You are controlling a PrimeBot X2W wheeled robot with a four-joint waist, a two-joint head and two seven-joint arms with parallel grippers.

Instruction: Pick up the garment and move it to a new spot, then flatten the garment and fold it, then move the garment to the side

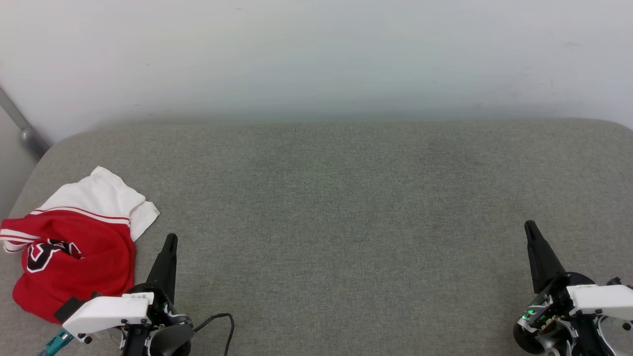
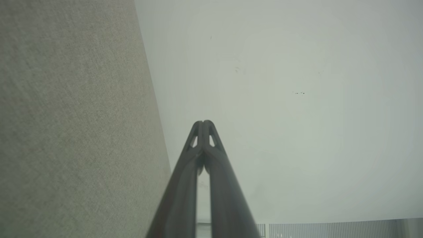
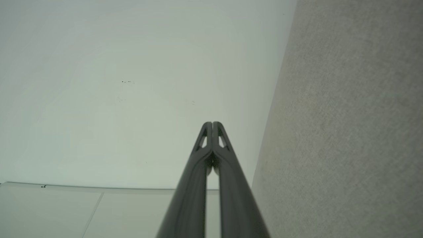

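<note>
The left gripper (image 1: 170, 241) sits low at the near left of the grey fabric surface (image 1: 346, 222), its 2 dark fingers pressed together into a single narrow point that aims away from the robot, towards the wall (image 1: 316, 49). Its white wrist housing lies behind it, with a black cable (image 1: 222, 319) looping out to one side. In the left wrist view the left gripper (image 2: 204, 123) has its tips meeting, with nothing between them. The right gripper (image 1: 530, 227) mirrors this pose at the near right, well apart from the left, likewise closed to a point and tilted slightly inward. The right wrist view shows the right gripper (image 3: 212, 124) with its tips touching and holding nothing. The garment (image 1: 79, 257) lies in a crumpled heap at the near left edge of the surface, just beside the left gripper. Its white sleeve with red stripes is on the far side, and its red body is bunched nearer the robot with part of the black-and-white lettering showing.
</note>
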